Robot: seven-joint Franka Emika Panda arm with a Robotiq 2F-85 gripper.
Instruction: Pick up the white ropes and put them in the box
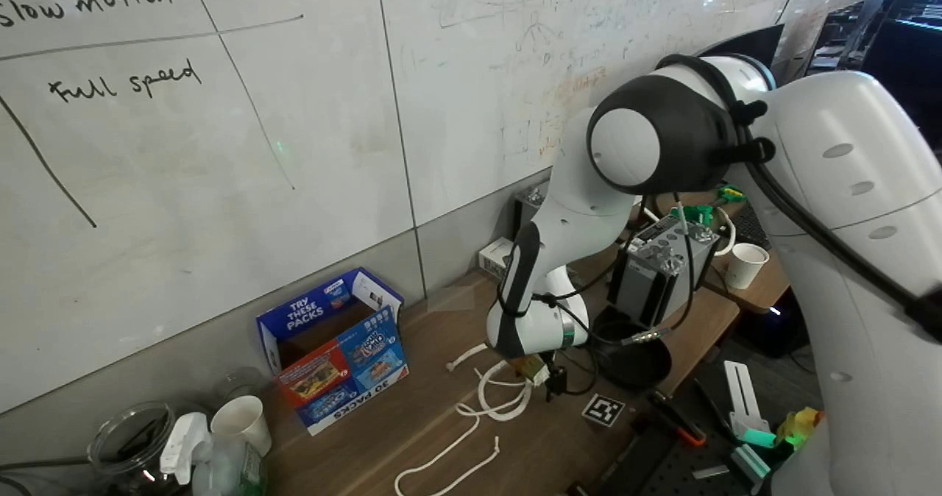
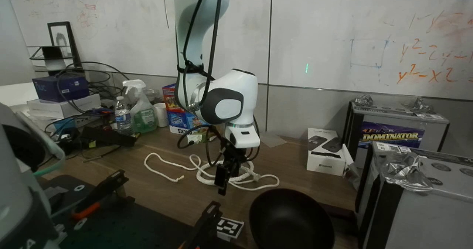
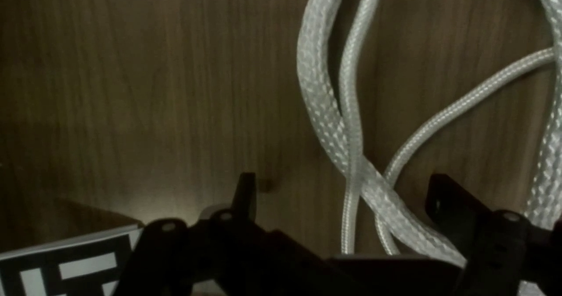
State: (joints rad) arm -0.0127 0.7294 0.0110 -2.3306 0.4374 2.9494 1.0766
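Observation:
The white ropes (image 1: pixel 509 416) lie in loose loops on the wooden table, with long ends trailing; they also show in an exterior view (image 2: pixel 206 181). In the wrist view a thick braided rope (image 3: pixel 316 67) and thinner cords cross between my fingers. My gripper (image 3: pixel 343 177) is open, its two fingers apart on either side of the crossing cords. It points down over the coil in both exterior views (image 1: pixel 556 382) (image 2: pixel 226 177); finger contact with the table cannot be told. The blue box (image 1: pixel 342 371) stands open-topped against the whiteboard wall; the arm partly hides it in an exterior view (image 2: pixel 177 119).
A black pan (image 1: pixel 636 360) and a printed marker tag (image 1: pixel 603 410) sit close to the gripper. Grey metal units (image 1: pixel 662 260) and a white carton (image 2: pixel 325 156) stand beyond. A spray bottle (image 2: pixel 143 112), paper cup (image 1: pixel 243 422) and glass jar (image 1: pixel 136 437) are near the box.

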